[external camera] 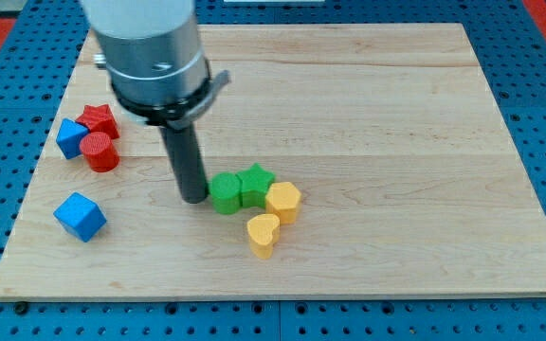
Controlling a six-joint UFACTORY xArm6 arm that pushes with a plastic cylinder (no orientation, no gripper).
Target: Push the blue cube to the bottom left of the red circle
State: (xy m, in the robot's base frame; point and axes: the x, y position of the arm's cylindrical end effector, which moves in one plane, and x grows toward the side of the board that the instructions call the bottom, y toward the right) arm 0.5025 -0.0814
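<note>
A blue cube [80, 216] lies near the view's left edge of the wooden board [396, 142], below and slightly left of the red circle [100, 151]. The red circle touches a red star [98, 119] above it and a second blue block [71, 137] at its left. My tip [194, 198] rests on the board right of the blue cube, a good gap away, and just left of a green round block [224, 193].
A green star [256, 184] sits right of the green round block. A yellow hexagon block [282, 201] and a yellow heart [263, 234] lie beside them. The arm's grey body [150, 52] hangs over the board's upper left.
</note>
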